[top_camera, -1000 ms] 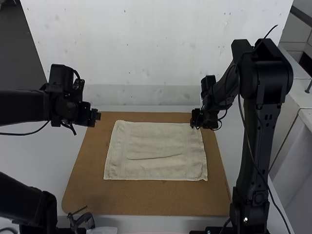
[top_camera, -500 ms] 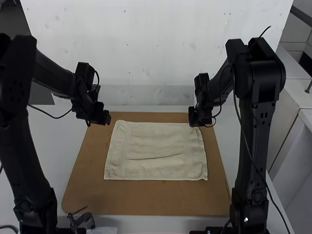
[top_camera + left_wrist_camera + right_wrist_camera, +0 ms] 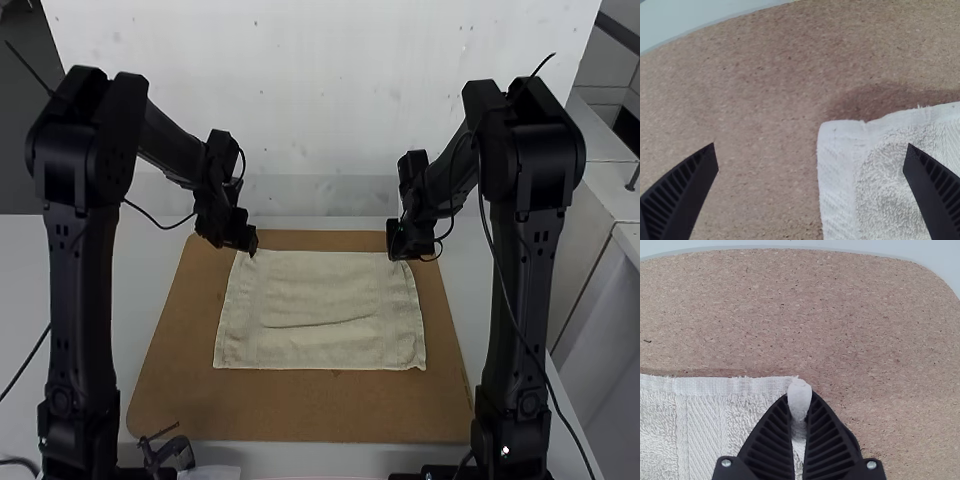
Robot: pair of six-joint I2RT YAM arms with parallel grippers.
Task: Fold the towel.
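While towel lies spread — creased, corner pinched

In the high view, both black arms stand tall and bend at the top like big elbows. The left arm leans in from its side, and its wrist tips down to the left gripper. The right arm bends in the other way, with its gripper low too. A thin black wire hangs in a loop by the left wrist. In the left wrist view, that arm's black, bumpy fingers are spread wide. In the right wrist view, the two black fingers pinch close, their tips almost meeting.
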